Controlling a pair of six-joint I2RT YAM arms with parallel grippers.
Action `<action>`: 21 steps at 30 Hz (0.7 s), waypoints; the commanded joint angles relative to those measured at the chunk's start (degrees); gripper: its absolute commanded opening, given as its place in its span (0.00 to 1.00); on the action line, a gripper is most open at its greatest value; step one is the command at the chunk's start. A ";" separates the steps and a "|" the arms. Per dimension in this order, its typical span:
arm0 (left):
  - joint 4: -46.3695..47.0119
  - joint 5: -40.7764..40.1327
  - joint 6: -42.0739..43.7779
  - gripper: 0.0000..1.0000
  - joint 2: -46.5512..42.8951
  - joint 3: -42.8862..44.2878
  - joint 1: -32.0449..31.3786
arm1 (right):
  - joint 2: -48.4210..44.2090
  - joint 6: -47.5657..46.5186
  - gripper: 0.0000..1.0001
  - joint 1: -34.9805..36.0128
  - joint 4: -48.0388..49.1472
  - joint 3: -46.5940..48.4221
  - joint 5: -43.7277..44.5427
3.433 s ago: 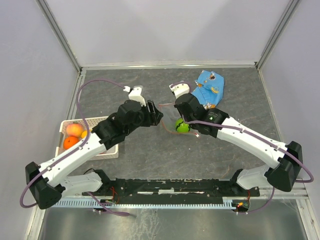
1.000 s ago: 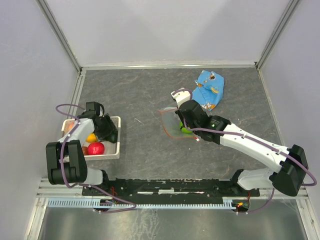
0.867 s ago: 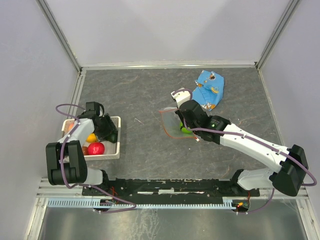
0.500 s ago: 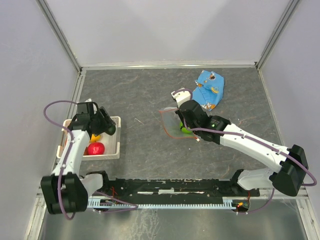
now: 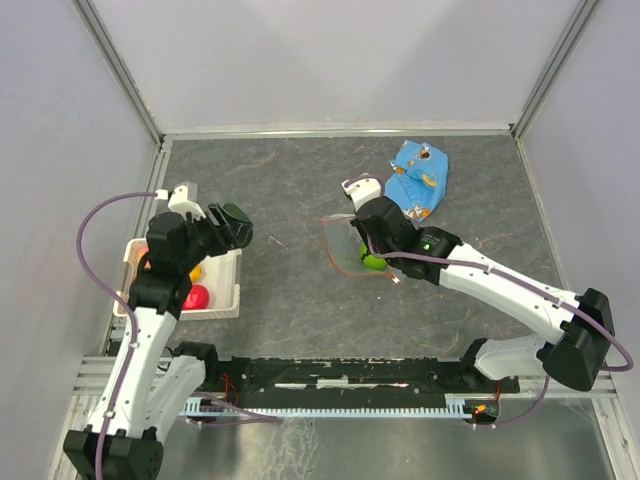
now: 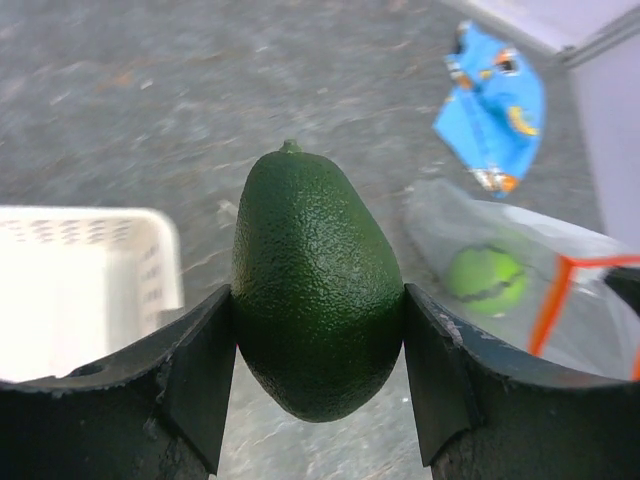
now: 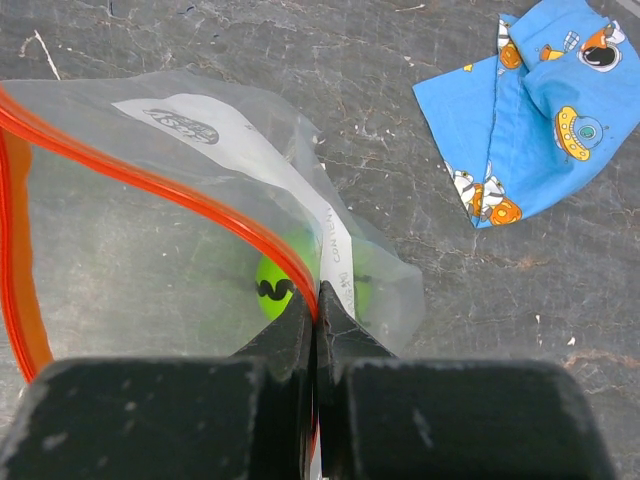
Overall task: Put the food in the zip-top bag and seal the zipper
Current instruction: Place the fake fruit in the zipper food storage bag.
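My left gripper (image 6: 318, 330) is shut on a dark green avocado-shaped toy fruit (image 6: 315, 285) and holds it above the table, just right of the white basket (image 5: 228, 291). In the top view the left gripper (image 5: 236, 222) is well left of the zip-top bag (image 5: 345, 250). My right gripper (image 7: 318, 298) is shut on the bag's red-orange zipper (image 7: 170, 185) and holds the clear bag (image 7: 150, 240) open. A green fruit with a dark zigzag (image 7: 272, 287) lies inside the bag. A red fruit (image 5: 195, 297) and orange fruits (image 5: 148, 266) lie in the basket.
A blue printed cloth (image 5: 418, 178) lies on the table behind the bag; it also shows in the right wrist view (image 7: 540, 110). The basket sits at the table's left edge. Grey walls close the table on three sides.
My left gripper has risen out of the basket with the dark green fruit and moved right, towards the bag. My right gripper has kept its hold on the zipper in the same place.
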 commanded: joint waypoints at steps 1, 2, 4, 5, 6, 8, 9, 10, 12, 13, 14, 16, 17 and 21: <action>12.95 2.80 -5.01 0.42 -4.08 -3.15 -6.30 | 0.71 0.87 0.02 -0.16 -1.21 4.48 -0.03; 15.20 2.33 -5.71 0.42 -4.64 -4.07 -8.17 | 0.87 0.99 0.02 -0.16 -1.46 4.77 -0.38; 18.94 0.43 -6.12 0.41 -5.12 -5.44 -12.53 | 1.06 1.40 0.02 -0.16 -1.94 5.46 -1.17; 20.68 -0.85 -5.93 0.41 -5.10 -6.06 -14.52 | 1.13 1.57 0.02 -0.15 -2.20 5.79 -1.63; 22.39 -1.85 -5.53 0.41 -5.01 -6.71 -16.53 | 1.22 1.73 0.02 -0.18 -2.40 6.14 -2.10; 25.66 -2.81 -4.70 0.40 -4.40 -7.53 -19.98 | 1.44 2.03 0.02 -0.14 -3.05 6.92 -2.91; 27.56 -2.88 -4.49 0.40 -3.98 -7.65 -21.38 | 1.51 2.10 0.02 -0.20 -3.52 7.36 -3.35; 29.49 -2.95 -4.38 0.39 -3.59 -7.83 -22.77 | 1.63 2.23 0.02 -0.16 -3.92 7.81 -3.89; 34.65 -2.85 -3.49 0.38 -2.82 -8.02 -25.32 | 1.55 2.76 0.02 -0.16 -4.62 8.31 -4.73; 36.75 -2.84 -2.76 0.38 -2.07 -8.15 -26.68 | 1.47 3.04 0.02 -0.16 -4.73 8.48 -5.23; 39.20 -2.87 -1.75 0.38 -1.43 -8.38 -27.95 | 1.40 3.41 0.02 -0.16 -4.82 8.46 -5.67; 44.67 -2.28 0.30 0.37 -0.10 -9.47 -30.19 | 1.19 4.06 0.02 -0.16 -5.04 8.63 -6.71; 48.36 -1.50 1.37 0.37 0.48 -10.65 -31.49 | 1.09 4.38 0.02 -0.16 -5.23 8.73 -7.43; 60.75 0.71 7.65 0.37 3.55 -13.10 -35.78 | 0.75 5.30 0.02 -0.16 -6.24 9.21 -9.33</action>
